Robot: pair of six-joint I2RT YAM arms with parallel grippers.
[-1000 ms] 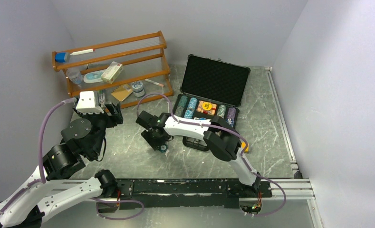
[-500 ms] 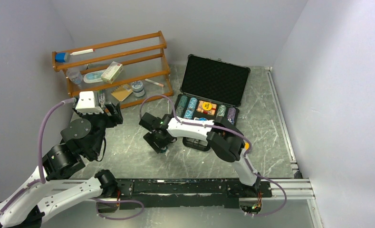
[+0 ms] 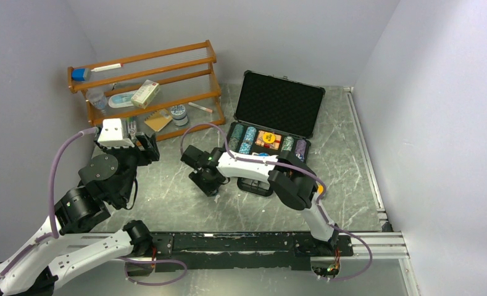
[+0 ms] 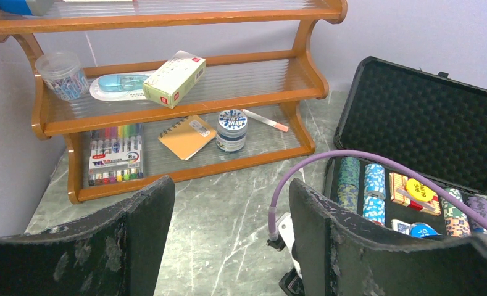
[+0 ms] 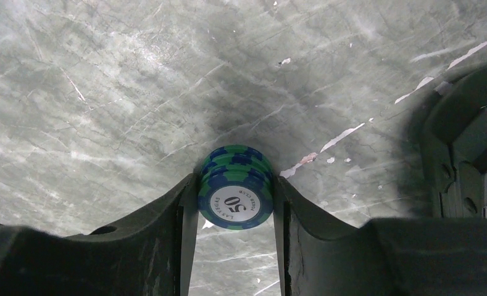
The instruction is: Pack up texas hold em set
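The black case [image 3: 278, 103] stands open at the back right of centre, its foam lid upright. Rows of striped poker chips [image 3: 244, 140] and a card deck [image 3: 268, 140] lie in its base, and the left wrist view also shows the chips [image 4: 373, 188] and a yellow button token [image 4: 421, 188]. My right gripper [image 5: 235, 185] points down at the table left of the case and is shut on a small stack of green-and-blue chips [image 5: 235, 192] marked 50. My left gripper [image 4: 231, 185] hangs open and empty above the table's left side.
An orange wooden rack [image 3: 145, 86] at the back left holds markers, a notebook, a box and small jars. A small orange thing [image 3: 320, 190] peeks out behind the right arm's elbow. The purple cable [image 4: 327, 161] arcs in front of the case.
The right gripper's jaws came in against the chip stack on the table. The right wrist shifted slightly right. The left arm has not moved.
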